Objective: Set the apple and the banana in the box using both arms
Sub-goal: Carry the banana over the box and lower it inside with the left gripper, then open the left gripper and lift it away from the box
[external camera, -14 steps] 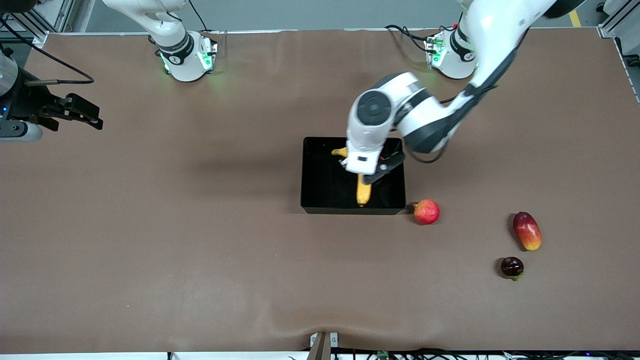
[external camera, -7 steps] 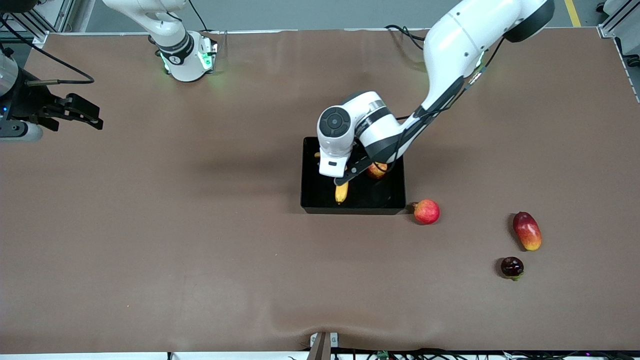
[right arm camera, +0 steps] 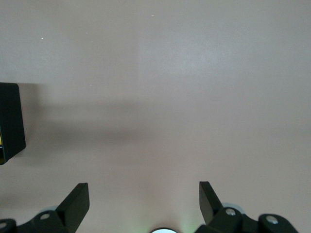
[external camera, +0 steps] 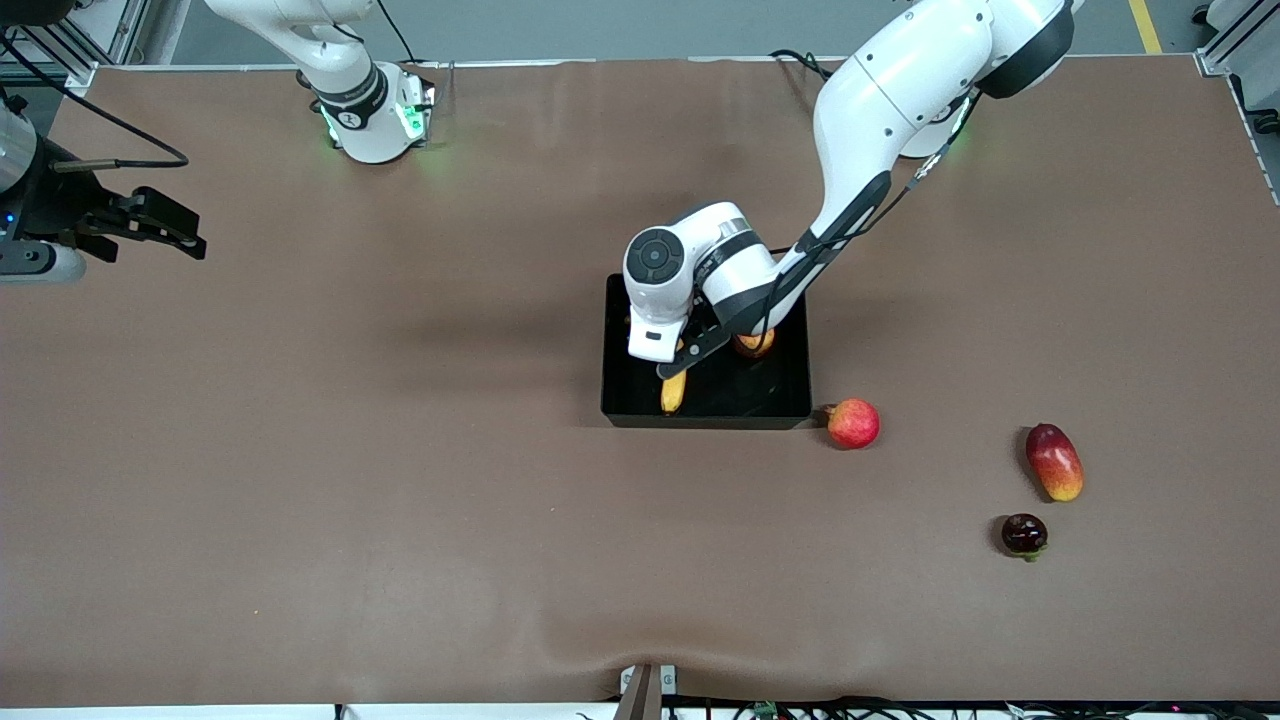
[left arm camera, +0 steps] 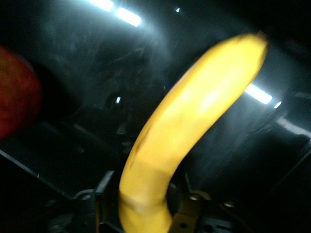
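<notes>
Front view shows the left gripper point(external camera: 680, 365) low over the box point(external camera: 606, 350) with the banana point(external camera: 673, 392) under it; I cannot tell whether it grips the fruit or has let go. The apple point(external camera: 755, 344) lies in the box just beside it. If the banana drops crooked, I judge it could catch the wall nearer the camera or knock the apple; my right gripper point(external camera: 150, 225) waits open at the right arm's end.

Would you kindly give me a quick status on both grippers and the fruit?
Left gripper in the box, banana between its fingers. Right gripper open, waiting over bare table. Apple in the box. Nothing in the way.
</notes>
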Robot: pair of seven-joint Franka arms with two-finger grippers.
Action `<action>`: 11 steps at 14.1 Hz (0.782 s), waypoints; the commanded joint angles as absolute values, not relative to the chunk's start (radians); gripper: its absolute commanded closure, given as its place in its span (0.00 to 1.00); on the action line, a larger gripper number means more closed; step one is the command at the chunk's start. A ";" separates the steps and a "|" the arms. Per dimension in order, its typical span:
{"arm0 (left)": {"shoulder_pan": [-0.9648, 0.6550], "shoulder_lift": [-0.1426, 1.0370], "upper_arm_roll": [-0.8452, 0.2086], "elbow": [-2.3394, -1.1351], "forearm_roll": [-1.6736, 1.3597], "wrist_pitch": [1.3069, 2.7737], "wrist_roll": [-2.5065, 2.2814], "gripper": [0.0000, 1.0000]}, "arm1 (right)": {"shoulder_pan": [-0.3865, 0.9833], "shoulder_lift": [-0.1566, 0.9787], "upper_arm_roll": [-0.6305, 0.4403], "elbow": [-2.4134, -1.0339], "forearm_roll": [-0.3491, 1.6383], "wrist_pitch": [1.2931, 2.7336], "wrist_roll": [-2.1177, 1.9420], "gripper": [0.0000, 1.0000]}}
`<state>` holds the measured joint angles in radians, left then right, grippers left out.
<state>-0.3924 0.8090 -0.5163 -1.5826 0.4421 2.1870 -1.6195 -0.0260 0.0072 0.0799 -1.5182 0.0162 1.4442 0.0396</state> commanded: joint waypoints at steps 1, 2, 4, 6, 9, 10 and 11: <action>-0.364 0.737 -0.508 -1.563 0.491 2.163 -1.631 0.00 | -0.038 -0.017 0.086 -1.545 0.020 1.445 0.032 0.00; -0.339 0.703 -0.509 -1.563 0.492 2.142 -1.596 0.00 | -0.040 -0.017 0.084 -1.545 0.020 1.443 0.029 0.00; -0.273 0.616 -0.509 -1.563 0.489 2.087 -1.479 0.00 | -0.040 -0.017 0.084 -1.545 0.020 1.443 0.029 0.00; -0.203 0.539 -0.511 -1.563 0.485 2.028 -1.358 0.00 | -0.040 -0.017 0.084 -1.545 0.021 1.442 0.031 0.00; -0.100 0.436 -0.517 -1.563 0.465 1.904 -1.127 0.00 | -0.040 -0.017 0.084 -1.545 0.021 1.436 0.031 0.00; -0.072 0.402 -0.517 -1.563 0.440 1.878 -1.073 0.00 | -0.040 -0.017 0.084 -1.545 0.021 1.436 0.031 0.00; -0.043 0.370 -0.517 -1.563 0.402 1.855 -1.043 0.00 | -0.040 -0.017 0.084 -1.546 0.021 1.436 0.032 0.00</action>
